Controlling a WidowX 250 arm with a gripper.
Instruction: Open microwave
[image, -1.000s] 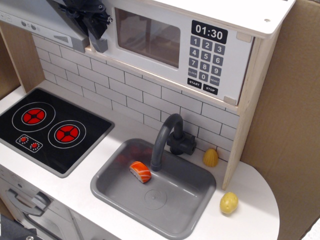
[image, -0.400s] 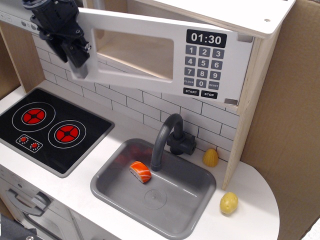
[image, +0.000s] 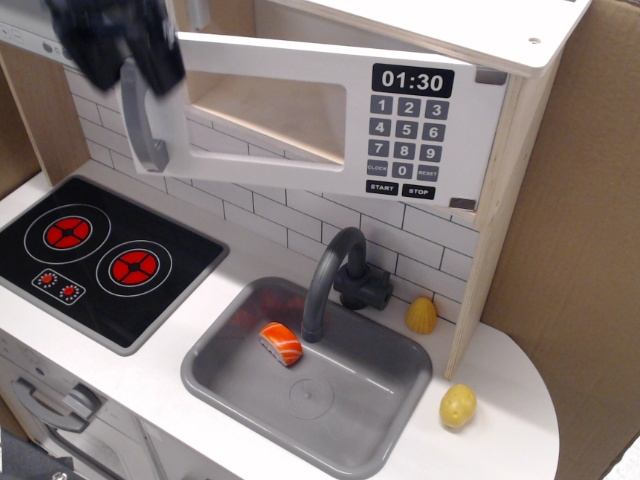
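Observation:
The white microwave (image: 430, 120) in pale wood casing sits at the top. Its door (image: 260, 160), with a clear window, stands swung out toward me on its right-hand hinge, and the wooden inside shows through the window. The grey vertical bar handle (image: 143, 125) is at the door's left edge. The black clock display (image: 413, 80) reads 01:30 above the keypad (image: 402, 140). My black gripper (image: 120, 45) is blurred at the top left, at the upper end of the handle. Its jaws cannot be made out.
Below are a black hob with red rings (image: 100, 255), a grey sink (image: 395, 400) with a curved tap (image: 325, 275) and an orange sushi piece (image: 281, 343). Two yellow toy foods (image: 421, 315) (image: 458, 405) lie right of the sink. A cardboard wall (image: 580, 250) stands at right.
The microwave door went from shut to swung out. My gripper pulled the handle left and toward me, then rose off its lower part, so most of the bar now shows.

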